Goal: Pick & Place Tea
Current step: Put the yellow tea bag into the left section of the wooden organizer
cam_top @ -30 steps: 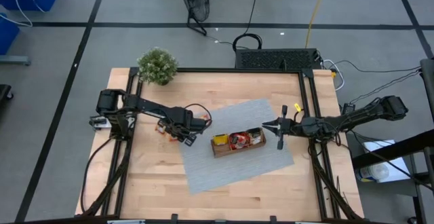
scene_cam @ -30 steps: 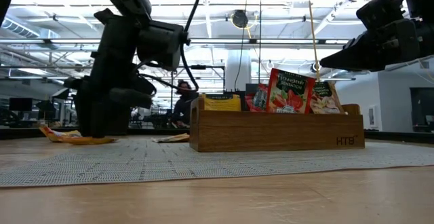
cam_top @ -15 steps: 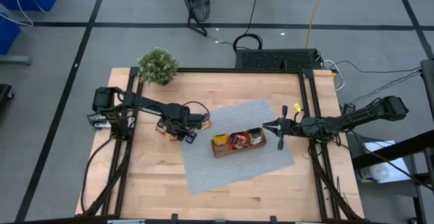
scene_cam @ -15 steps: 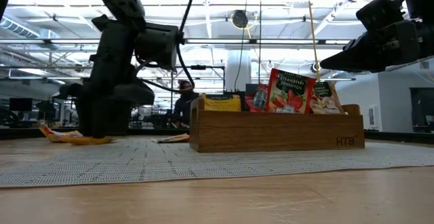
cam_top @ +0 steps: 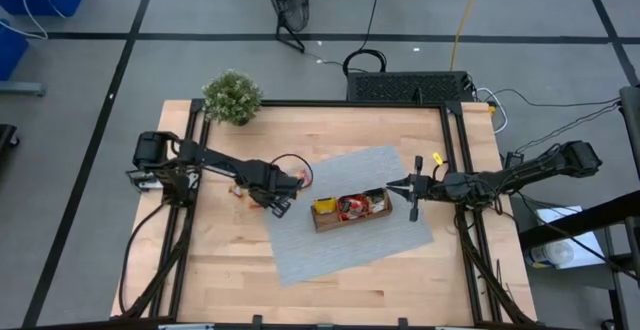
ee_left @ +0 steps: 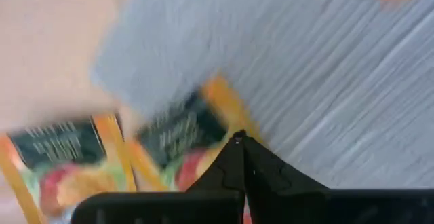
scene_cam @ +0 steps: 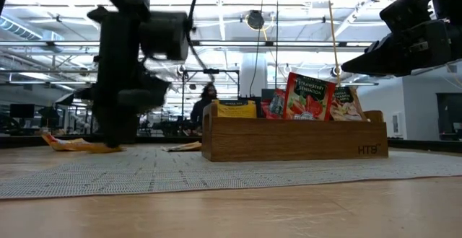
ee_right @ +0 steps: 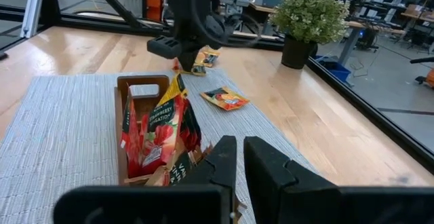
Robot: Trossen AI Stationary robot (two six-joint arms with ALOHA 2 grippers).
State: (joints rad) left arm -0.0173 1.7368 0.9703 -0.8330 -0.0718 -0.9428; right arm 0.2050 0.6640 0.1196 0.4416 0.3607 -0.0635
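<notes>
From above, the left end effector (cam_top: 279,203) sits low at the left edge of the grey mat (cam_top: 340,255), over a small cluster of tea sachets (cam_top: 240,192) lying on the desk (cam_top: 330,295) toward its left side; that view hides the fingers under the arm. The left wrist view fills this in: the two dark fingertips (ee_left: 239,157) meet at a point, closed, right on an orange-edged sachet (ee_left: 180,139) that lies across the mat's edge, with a second orange sachet (ee_left: 64,159) beside it on bare wood; whether the closed tips actually pinch the sachet I cannot tell. The low view shows the orange sachets (scene_cam: 76,145) flat on the desk at the foot of the left arm, and a wooden tray (scene_cam: 292,141) on the mat with sachets standing upright in it, a red strawberry one (scene_cam: 309,97) tallest. The right end effector (cam_top: 390,185) hangs above the tray's right end, clear of it. Its wrist view shows the fingers (ee_right: 220,163) nearly together, closed and holding nothing, and also loose sachets beyond the tray, plus a potted plant (ee_right: 308,17) at the desk's far left corner.
</notes>
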